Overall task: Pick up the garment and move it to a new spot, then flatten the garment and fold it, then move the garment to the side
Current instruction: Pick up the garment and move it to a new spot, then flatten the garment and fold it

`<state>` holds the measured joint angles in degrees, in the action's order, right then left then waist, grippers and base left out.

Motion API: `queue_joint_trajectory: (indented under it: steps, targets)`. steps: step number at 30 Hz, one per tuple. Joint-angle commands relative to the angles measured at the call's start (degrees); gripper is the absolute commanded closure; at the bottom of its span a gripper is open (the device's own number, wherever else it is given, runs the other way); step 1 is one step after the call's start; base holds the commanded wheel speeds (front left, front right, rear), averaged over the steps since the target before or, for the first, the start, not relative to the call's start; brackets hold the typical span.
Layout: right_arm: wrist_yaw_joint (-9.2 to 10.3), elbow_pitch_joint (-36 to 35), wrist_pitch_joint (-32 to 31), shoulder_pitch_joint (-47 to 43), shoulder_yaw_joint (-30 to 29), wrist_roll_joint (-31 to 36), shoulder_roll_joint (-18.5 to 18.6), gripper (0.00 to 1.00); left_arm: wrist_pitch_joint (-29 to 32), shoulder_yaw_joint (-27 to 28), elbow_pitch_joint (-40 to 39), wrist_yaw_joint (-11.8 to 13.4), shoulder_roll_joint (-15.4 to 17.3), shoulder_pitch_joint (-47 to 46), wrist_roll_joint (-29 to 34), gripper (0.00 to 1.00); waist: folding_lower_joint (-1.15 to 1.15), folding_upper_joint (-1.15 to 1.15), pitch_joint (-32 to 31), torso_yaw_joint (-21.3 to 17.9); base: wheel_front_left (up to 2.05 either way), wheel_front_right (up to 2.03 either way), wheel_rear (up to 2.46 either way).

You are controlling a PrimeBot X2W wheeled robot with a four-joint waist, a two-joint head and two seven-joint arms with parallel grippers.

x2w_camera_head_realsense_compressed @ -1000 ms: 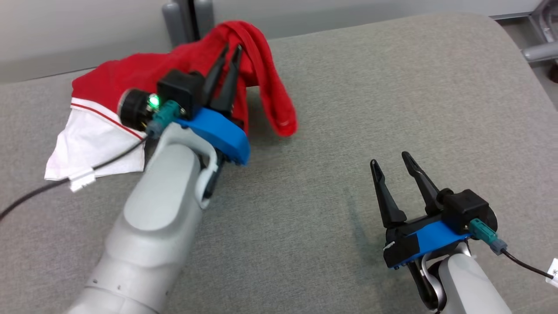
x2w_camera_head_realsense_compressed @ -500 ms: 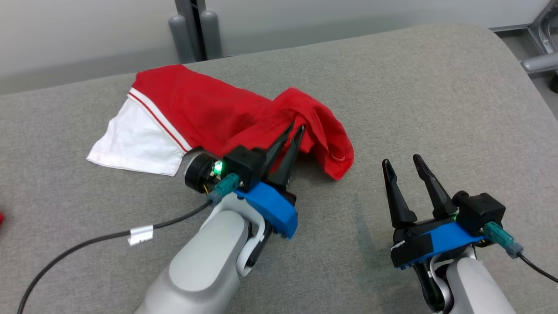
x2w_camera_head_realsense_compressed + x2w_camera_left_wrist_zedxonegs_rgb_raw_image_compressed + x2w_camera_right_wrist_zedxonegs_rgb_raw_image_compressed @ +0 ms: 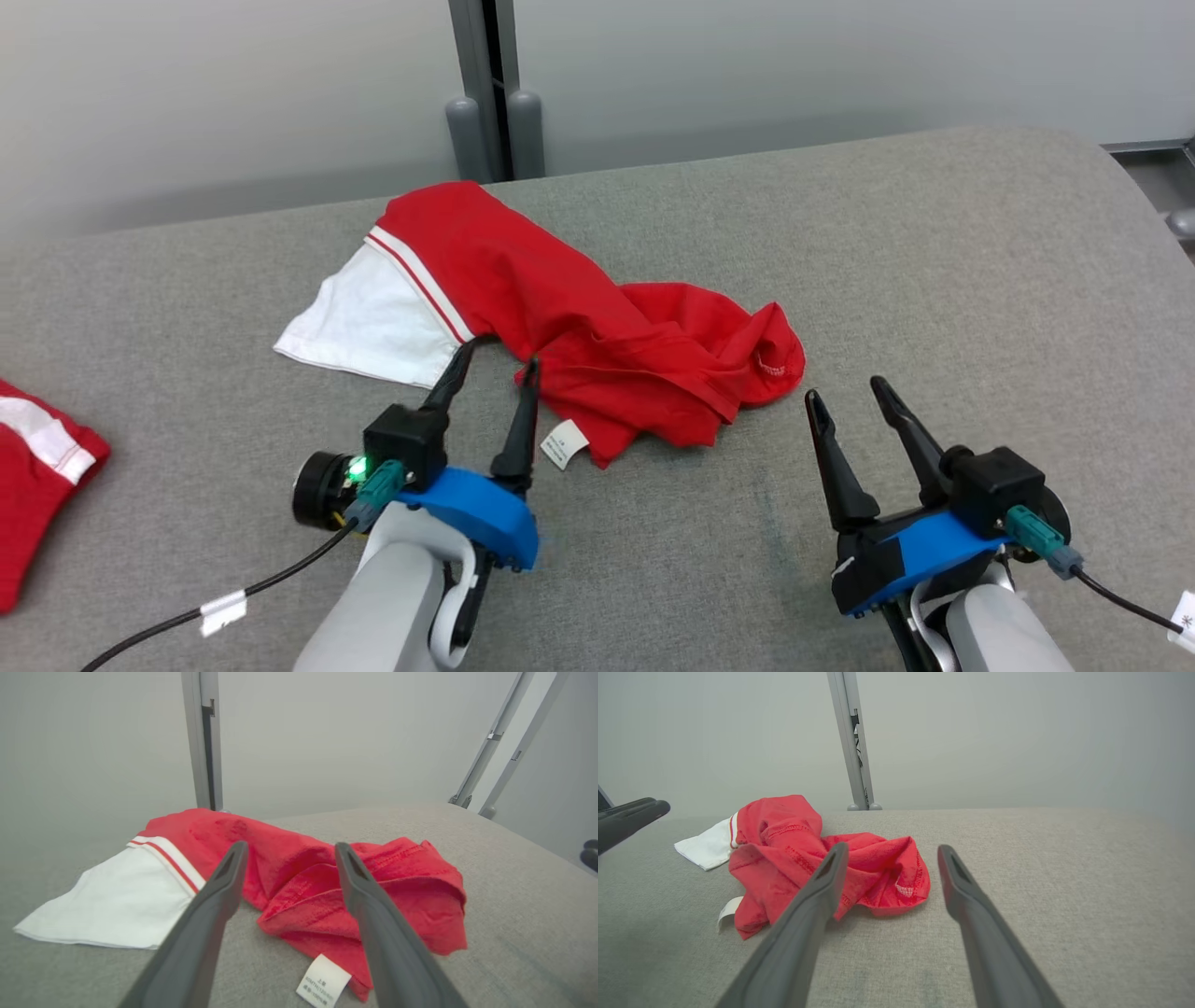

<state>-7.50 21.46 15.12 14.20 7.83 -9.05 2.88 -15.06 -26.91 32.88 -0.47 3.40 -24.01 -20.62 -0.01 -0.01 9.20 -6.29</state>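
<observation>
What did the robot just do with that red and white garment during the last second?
The left gripper let go of the garment. A second ago it was shut on a lifted bunch of the red cloth; now its fingers stand apart and it has drawn back toward the robot. The garment lies crumpled on the grey surface. The right gripper stayed open and empty beside it.

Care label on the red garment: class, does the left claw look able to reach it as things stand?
Probably yes. The care label lies uncovered on the grey surface, right beside the open, empty left claw, with nothing between them.
</observation>
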Motion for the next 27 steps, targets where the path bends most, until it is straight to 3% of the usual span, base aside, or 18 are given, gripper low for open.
queue_joint_trajectory:
  steps: [1, 15, 27]
  targets:
    - [0.02, 0.22, 0.05, -1.02, -0.02, 0.37, 0.06, 0.00, -0.17, 1.08, -0.63, 0.25, 0.51, 1.01, 0.83, 0.00, 0.01, 0.01, -0.51, 0.21, 0.00, 0.00, 0.00]
    - [0.02, 2.23, 0.05, -5.85, 0.14, 0.81, 0.06, 0.00, -0.18, 19.43, -5.76, 0.41, 0.28, 17.76, 6.77, 0.00, 0.01, 0.01, -7.93, 3.54, 0.00, 0.00, 0.00]
    - [0.02, 3.29, 0.05, -7.98, 0.66, 1.63, 0.05, 0.00, -0.18, 24.31, -7.42, -1.57, -0.48, 25.53, 8.69, 0.00, 0.01, 0.01, -10.21, 5.55, 0.00, 0.00, 0.00]
